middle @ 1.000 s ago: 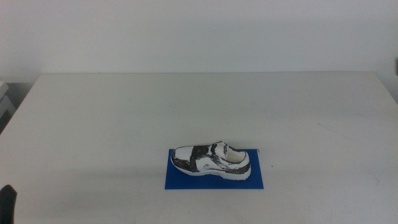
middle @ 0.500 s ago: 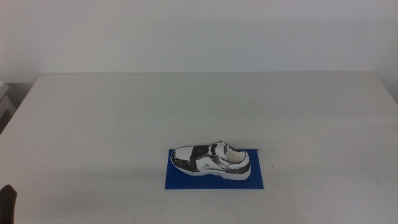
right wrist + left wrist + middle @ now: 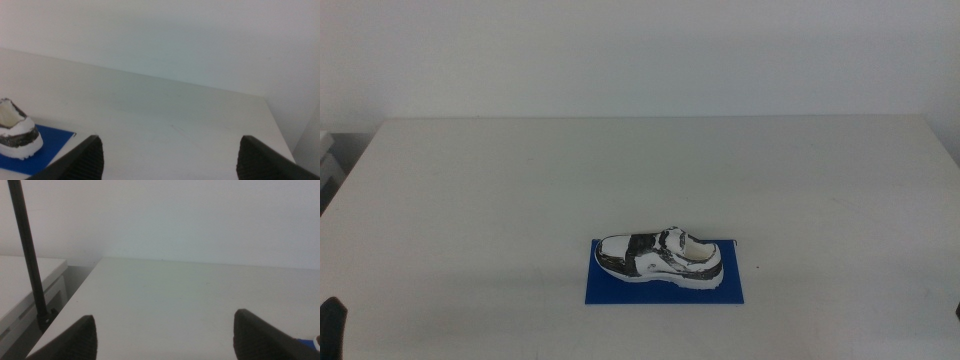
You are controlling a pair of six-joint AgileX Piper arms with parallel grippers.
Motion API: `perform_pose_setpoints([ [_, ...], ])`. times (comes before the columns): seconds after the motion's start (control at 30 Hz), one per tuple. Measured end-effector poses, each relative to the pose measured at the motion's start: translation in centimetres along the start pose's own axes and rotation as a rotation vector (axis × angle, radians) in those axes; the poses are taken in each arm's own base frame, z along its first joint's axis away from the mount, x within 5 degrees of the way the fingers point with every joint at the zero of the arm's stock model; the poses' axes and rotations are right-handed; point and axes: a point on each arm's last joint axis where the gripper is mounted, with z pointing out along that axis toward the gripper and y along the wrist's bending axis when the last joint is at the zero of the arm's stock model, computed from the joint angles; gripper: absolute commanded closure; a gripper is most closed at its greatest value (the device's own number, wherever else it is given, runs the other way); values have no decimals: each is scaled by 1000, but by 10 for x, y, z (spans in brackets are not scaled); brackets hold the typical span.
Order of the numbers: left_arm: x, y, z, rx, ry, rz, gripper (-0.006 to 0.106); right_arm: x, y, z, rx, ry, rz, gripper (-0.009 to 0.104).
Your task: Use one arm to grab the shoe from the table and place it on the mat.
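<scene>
The white sneaker with black patches lies on its sole on the dark blue mat, near the front middle of the white table, toe pointing left. No gripper touches it. My left gripper is open and empty at the table's front left; a bit of it shows in the middle view. My right gripper is open and empty at the front right. The right wrist view shows the shoe's heel on the mat's corner.
A black pole and a white side surface stand beyond the table's left edge. A plain white wall runs behind the table.
The dark left gripper tip at the bottom left corner has not moved. The shoe and mat have not moved.
</scene>
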Motion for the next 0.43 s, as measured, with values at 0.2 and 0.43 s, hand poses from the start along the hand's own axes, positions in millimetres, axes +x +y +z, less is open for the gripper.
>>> perform_pose_setpoints([
  [0.2,0,0,0,0,0,0,7,20,2,-3,0,1,0,22],
  [0.43,0,0,0,0,0,0,7,20,2,-7,4,-29,0,22],
])
